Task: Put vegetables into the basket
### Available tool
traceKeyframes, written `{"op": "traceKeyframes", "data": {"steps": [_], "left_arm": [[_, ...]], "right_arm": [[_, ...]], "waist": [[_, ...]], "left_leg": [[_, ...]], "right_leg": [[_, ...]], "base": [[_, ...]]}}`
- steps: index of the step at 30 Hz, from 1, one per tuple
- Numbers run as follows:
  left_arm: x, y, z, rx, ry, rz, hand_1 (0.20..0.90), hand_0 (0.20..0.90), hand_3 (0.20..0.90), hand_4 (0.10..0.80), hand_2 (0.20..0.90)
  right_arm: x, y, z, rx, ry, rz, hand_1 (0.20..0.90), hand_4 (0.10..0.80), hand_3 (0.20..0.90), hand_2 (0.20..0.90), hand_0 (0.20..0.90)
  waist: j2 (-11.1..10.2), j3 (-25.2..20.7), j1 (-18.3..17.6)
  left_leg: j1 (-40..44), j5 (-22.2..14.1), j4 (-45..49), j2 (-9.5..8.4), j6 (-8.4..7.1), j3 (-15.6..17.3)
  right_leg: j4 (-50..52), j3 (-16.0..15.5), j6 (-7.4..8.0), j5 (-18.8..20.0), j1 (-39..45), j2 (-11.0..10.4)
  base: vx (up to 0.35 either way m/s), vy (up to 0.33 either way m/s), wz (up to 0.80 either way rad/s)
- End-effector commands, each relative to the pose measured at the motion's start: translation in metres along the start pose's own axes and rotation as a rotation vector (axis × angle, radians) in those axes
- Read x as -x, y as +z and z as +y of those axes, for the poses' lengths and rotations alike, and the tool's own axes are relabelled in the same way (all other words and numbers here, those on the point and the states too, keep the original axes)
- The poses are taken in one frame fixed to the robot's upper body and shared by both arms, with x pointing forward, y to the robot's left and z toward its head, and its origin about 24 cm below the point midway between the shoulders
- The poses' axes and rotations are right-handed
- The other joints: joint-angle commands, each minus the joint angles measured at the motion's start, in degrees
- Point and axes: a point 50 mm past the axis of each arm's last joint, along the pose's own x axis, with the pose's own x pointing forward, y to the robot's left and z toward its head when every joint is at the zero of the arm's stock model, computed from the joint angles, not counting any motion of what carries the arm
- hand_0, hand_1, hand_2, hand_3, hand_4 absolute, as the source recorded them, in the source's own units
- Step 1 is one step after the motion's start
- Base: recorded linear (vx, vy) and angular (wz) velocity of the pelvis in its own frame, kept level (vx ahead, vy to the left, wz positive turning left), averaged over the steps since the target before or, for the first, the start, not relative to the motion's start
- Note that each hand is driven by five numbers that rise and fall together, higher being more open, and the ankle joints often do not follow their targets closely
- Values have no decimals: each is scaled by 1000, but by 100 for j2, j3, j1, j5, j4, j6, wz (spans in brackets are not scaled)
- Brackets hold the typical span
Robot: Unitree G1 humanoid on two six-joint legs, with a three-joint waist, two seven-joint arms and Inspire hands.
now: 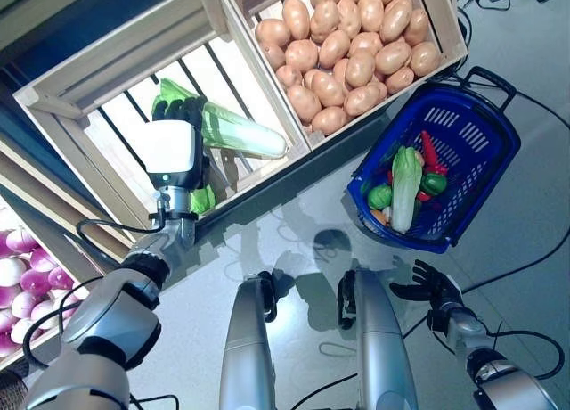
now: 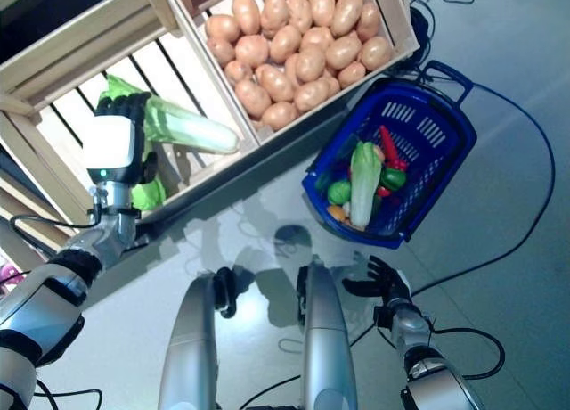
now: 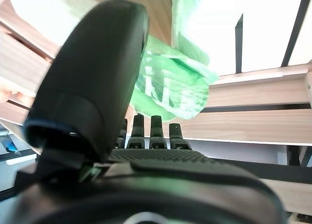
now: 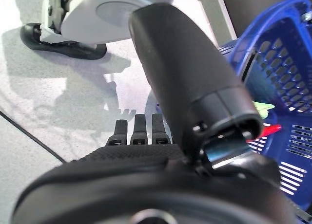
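Left hand: the left hand is reached into the slatted crate and is open at the leafy end of a cabbage, fingers straight and not yet closed, as the left wrist view shows; the grip is to be taken at the green end, probably because that end lies nearest the arm.
Cabbage: it is roughly level in the crate, its pale stalk end pointing toward the divider; whether it is clear of the slats cannot be told.
Second green: another leafy piece is left in the crate's near corner, beside the wrist.
Potatoes: the potatoes are heaped in the neighbouring compartment, untouched.
Basket: the basket is set on the floor just below the potato compartment, within a short swing of the crate; a cabbage, a red pepper and other greens are already held in it.
Right hand: the right hand is kept low near the basket, fingers relaxed and empty, out of the carrying path.
Step judged: reach for the cabbage to grasp it.
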Motion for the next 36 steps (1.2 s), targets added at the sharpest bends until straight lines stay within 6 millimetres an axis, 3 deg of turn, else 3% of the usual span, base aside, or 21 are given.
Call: {"op": "traceKeyframes", "data": {"steps": [1,17,28,36], "left_arm": [[-31,-35,46,-144,222,31,900,900,900,800,900],[-46,-18,53,-293,164,-234,900,900,900,800,900],[-51,6,67,-321,296,-495,900,900,900,800,900],[-57,12,66,-333,223,-506,900,900,900,800,900]], "right_arm": [[12,-14,-29,4,-78,-26,900,800,900,900,900],[8,-1,-25,12,-38,-74,900,800,900,900,900],[12,-8,-30,10,-58,-59,900,800,900,900,900],[12,-7,-33,-8,-61,-61,900,800,900,900,900]], "waist": [[-14,-428,-45],[13,-343,-100],[15,-288,-153],[12,-286,-179]], "left_leg": [[485,-1003,163,-183,486,177],[114,-1064,397,-122,471,173],[-75,-1117,533,-70,473,175],[-157,-1162,652,-51,498,178]], "right_leg": [[-923,232,114,593,375,83],[-762,276,161,623,21,88],[-685,300,180,654,-162,92],[-623,298,169,650,-235,84]], "base": [[43,10,-4],[13,1,-1],[0,0,0],[0,0,0]]}}
